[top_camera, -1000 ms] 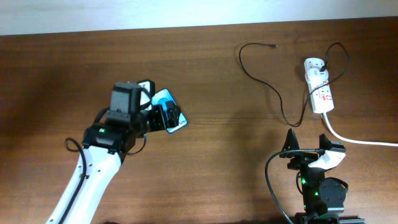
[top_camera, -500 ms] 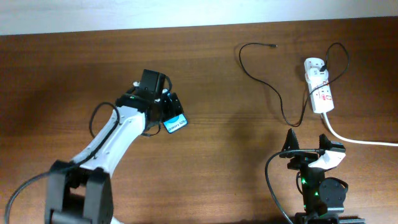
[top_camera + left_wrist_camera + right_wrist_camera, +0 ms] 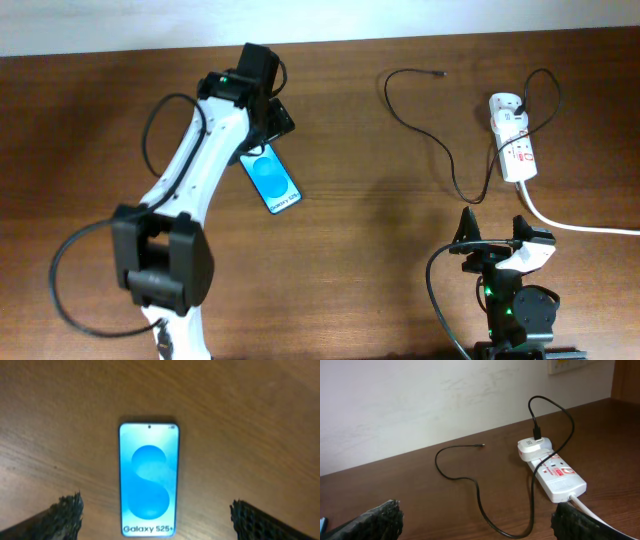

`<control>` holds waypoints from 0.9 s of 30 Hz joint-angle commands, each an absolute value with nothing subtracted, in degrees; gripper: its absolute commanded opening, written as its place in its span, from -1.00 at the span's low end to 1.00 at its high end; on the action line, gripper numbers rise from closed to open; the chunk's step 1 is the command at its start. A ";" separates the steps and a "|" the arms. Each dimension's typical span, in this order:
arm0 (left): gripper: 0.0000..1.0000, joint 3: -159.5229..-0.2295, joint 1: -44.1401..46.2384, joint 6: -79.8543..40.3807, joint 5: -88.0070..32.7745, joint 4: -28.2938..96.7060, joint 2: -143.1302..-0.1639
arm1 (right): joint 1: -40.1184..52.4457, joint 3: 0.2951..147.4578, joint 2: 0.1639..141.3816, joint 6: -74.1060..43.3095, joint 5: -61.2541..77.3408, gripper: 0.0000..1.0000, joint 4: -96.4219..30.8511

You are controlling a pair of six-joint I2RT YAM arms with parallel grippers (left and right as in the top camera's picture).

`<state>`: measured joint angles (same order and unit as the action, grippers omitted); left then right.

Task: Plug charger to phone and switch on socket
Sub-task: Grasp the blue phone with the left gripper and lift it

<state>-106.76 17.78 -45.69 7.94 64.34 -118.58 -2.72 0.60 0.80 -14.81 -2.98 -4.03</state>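
- Left hand [image 3: 157, 510] hangs over the phone [image 3: 148, 480], fingers spread wide, grasping nothing; the phone lies flat, screen up, on the surface [image 3: 360, 230]
- Right hand [image 3: 494, 232] waits released at 6 o'clock of the socket [image 3: 513, 148]; the charger [image 3: 420, 125] snakes off, its plug tip [image 3: 440, 74] well apart, at 2 o'clock from the phone
- Risks: that tiny plug tip may twist in a pinch and miss the port; the loose phone may skid when pushed; the charger looped across the socket could snag a reach for the switch

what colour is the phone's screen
The phone has a pale blue screen with a deeper blue S shape on it, clearest in the left wrist view.
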 commanded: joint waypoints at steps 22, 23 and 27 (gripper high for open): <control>0.98 -104.05 17.10 -43.86 1.89 62.70 -131.22 | -2.26 0.32 0.36 -14.57 -3.07 0.97 -4.49; 0.98 -104.05 17.10 -43.86 1.87 62.67 -131.59 | -2.26 0.32 0.36 -14.57 -3.07 0.97 -4.49; 0.98 -104.05 17.08 -43.86 1.91 63.31 -133.01 | -2.26 0.32 0.36 -14.57 -3.07 0.97 -4.49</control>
<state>-104.55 17.50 -44.60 1.06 62.78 -130.80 -2.72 0.60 0.80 -14.76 -2.98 -4.03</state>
